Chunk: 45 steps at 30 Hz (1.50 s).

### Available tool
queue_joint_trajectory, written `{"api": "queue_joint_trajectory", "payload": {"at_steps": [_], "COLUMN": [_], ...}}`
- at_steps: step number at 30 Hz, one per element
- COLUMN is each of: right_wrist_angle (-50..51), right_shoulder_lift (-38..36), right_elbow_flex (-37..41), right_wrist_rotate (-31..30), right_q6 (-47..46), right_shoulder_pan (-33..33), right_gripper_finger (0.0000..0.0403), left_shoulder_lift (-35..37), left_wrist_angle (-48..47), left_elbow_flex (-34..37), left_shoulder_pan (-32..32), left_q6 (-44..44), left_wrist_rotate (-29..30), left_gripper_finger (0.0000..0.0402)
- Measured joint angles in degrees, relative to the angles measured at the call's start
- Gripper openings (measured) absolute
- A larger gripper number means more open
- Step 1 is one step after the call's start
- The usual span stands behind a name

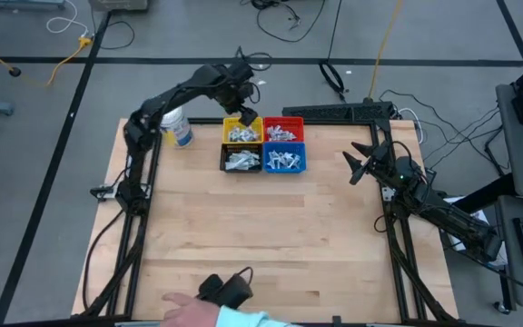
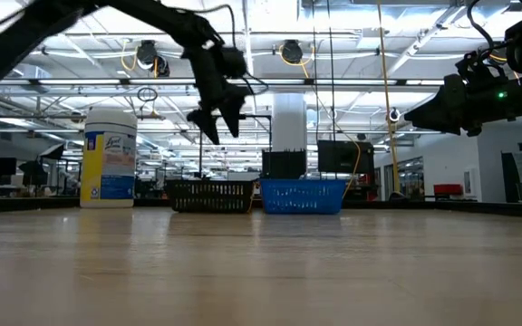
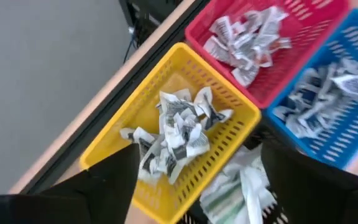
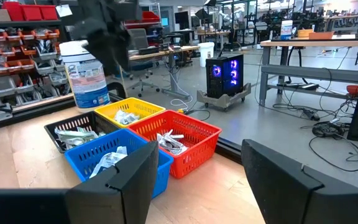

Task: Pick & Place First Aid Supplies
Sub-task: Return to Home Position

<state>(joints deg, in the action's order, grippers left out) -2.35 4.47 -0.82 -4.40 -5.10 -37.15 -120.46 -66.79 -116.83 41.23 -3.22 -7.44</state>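
Wooden surface (image 1: pixel 271 227) has four bins (image 1: pixel 263 143) bunched at 12 o'clock, with the yellow bin (image 1: pixel 226 127) at the cluster's 11 o'clock corner. Left gripper (image 1: pixel 243 116) hangs right over it, jaws apart, holding nothing. Right gripper (image 1: pixel 352 166) sits at 3 o'clock, jaws apart too. Crumpled white packets (image 3: pixel 176 134) lie piled in the yellow bin, below the left jaws.

Pale matt wooden table (image 1: pixel 271 236), slotted glossy plastic yellow bin (image 3: pixel 143 93), crinkled papery packets (image 3: pixel 179 134)
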Motion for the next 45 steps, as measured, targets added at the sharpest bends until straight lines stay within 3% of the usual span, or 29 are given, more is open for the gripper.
{"api": "queue_joint_trajectory", "payload": {"at_steps": [4, 9, 17, 21, 25, 33, 39, 45], "right_wrist_angle": [0.01, 0.02, 0.0, 0.01, 0.0, 0.0, 0.0, 0.02], "right_shoulder_lift": [-0.01, -0.02, 0.0, 0.0, -0.02, 0.0, -0.01, 0.0], "right_elbow_flex": [-0.01, -0.02, 0.0, 0.0, -0.02, 0.0, 0.0, 0.0], "right_wrist_rotate": [0.0, 0.0, 0.0, 0.0, 0.0, 0.0, 0.0, 0.0], "right_q6": [0.0, 0.0, 0.0, -0.01, -0.02, 0.0, 0.0, 0.0], "right_shoulder_pan": [0.0, -0.02, 0.0, -0.01, -0.02, 0.0, -0.01, -0.02], "right_gripper_finger": [0.0228, 0.0228, 0.0228, 0.0228, 0.0228, 0.0228, 0.0228, 0.0228], "left_shoulder_lift": [8.65, 23.41, 48.07, 60.91, 72.97, 91.88, 99.46, 104.02], "left_wrist_angle": [8.83, 27.93, 56.24, 64.76, 66.47, 69.15, 79.98, 80.98], "left_elbow_flex": [10.08, 29.95, 60.16, 74.12, 85.6, 102.14, 111.98, 116.09], "left_shoulder_pan": [-0.22, -1.39, -3.5, -3.74, -4.21, -5.07, -5.42, -5.41], "left_q6": [0.29, 0.35, 0.11, -0.28, -0.29, -3.09, -8.33, -9.06], "left_wrist_rotate": [2.15, 6.12, 6.57, 6.54, 5.76, 4.38, 4.33, 3.92], "left_gripper_finger": [0.036, 0.0374, 0.0367, 0.0361, 0.0364, 0.0376, 0.0367, 0.0361]}}
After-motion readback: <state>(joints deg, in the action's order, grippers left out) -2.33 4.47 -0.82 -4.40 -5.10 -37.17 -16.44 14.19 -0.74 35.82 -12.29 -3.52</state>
